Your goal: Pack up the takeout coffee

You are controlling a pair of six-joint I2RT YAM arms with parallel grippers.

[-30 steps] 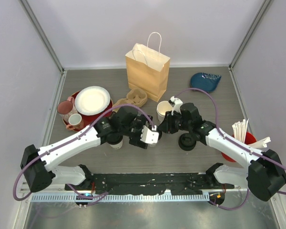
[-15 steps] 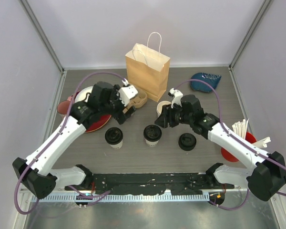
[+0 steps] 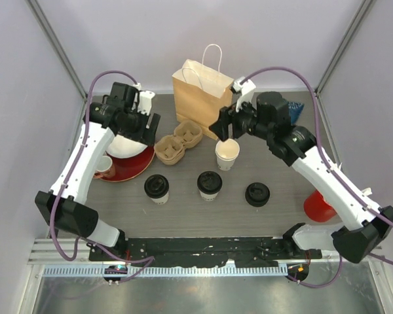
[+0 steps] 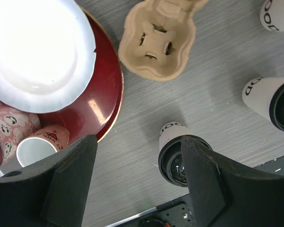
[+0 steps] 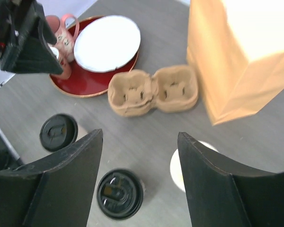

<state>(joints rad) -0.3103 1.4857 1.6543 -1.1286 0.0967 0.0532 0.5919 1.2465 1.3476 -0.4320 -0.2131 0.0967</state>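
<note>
Grey wood-grain boards make up the desk (image 3: 183, 219), which is enclosed by pale walls. Nearest the arm bases a row of three things is set out. The left takeout cup (image 3: 156, 188) and the right takeout cup (image 3: 209, 184) are both white, upright and closed with black sip lids. A loose black lid is placed to their right. The two cups are kept apart from each other and are gripped by nothing. A red container (image 3: 318, 206) is seen near the right wall, partly hidden by the right arm.

Further back, a lidless white cup (image 3: 227, 154) is stood behind the right takeout cup. A cardboard two-well carrier (image 3: 178, 141) is laid to its left. Beside the carrier a red plate (image 4: 104, 94) is seen. It is loaded with a white paper plate (image 4: 38, 47), a pink patterned mug (image 4: 9, 127) and a small mug (image 4: 40, 146).

The left end effector (image 4: 138, 142) is held high above the red plate and the carrier. Its jaws are spread wide and nothing is held between them. The right end effector (image 5: 139, 135) is raised above the lidless cup, just in front of the bag. Its jaws are likewise parted widely and nothing is grasped.

Farthest back, a brown paper bag (image 3: 203, 97) with white handles is stood upright near the rear wall.
</note>
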